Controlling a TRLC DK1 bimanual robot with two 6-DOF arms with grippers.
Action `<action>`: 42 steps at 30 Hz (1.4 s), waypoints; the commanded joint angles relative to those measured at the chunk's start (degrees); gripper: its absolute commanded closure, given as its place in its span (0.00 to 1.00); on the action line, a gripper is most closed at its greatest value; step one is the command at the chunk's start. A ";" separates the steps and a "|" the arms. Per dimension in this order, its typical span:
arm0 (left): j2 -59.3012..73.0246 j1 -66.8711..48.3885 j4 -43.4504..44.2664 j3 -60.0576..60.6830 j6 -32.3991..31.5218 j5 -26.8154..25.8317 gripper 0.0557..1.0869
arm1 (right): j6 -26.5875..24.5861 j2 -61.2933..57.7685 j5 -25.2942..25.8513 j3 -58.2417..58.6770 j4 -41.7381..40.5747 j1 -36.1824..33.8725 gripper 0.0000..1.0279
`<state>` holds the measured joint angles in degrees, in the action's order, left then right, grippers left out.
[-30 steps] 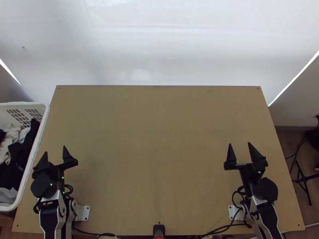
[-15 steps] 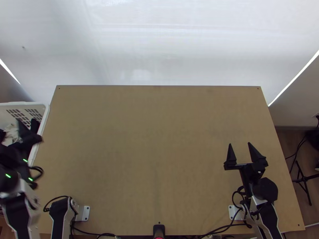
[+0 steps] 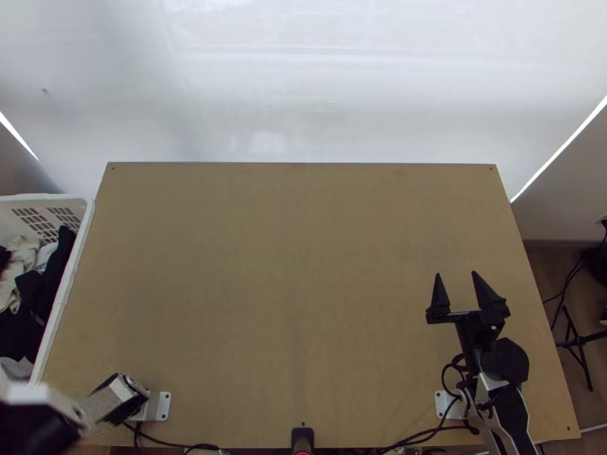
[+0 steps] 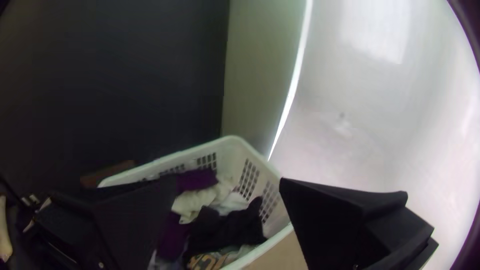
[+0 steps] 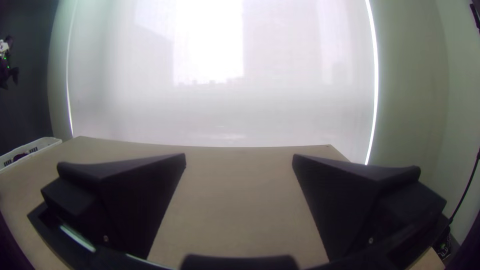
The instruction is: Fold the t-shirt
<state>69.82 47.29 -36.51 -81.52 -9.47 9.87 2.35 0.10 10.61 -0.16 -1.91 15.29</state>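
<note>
Left hand [image 4: 230, 182], fingers wide apart, facing white basket [image 3: 86, 227] of bunched garments [image 3: 30, 290] beside table [image 3: 296, 265]; right hand [image 3: 456, 274], likewise spread wide, over the table.

My left end effector [image 4: 229, 181] has left its spot over the desk [image 3: 296, 303], passing over the basket [image 3: 70, 265]; my left arm [image 3: 34, 431] is now back in the top view's lower left corner, uncovering the clothes [image 3: 32, 290] it hid mid-swing.
</note>
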 commanded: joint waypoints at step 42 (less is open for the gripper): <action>64.56 9.40 7.86 -14.29 18.09 -9.69 0.15 | -0.06 -0.01 0.02 -0.01 -0.02 0.00 0.03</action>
<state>131.72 57.60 -28.53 -94.63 6.13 1.06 2.15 0.10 10.63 -0.16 -1.91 15.29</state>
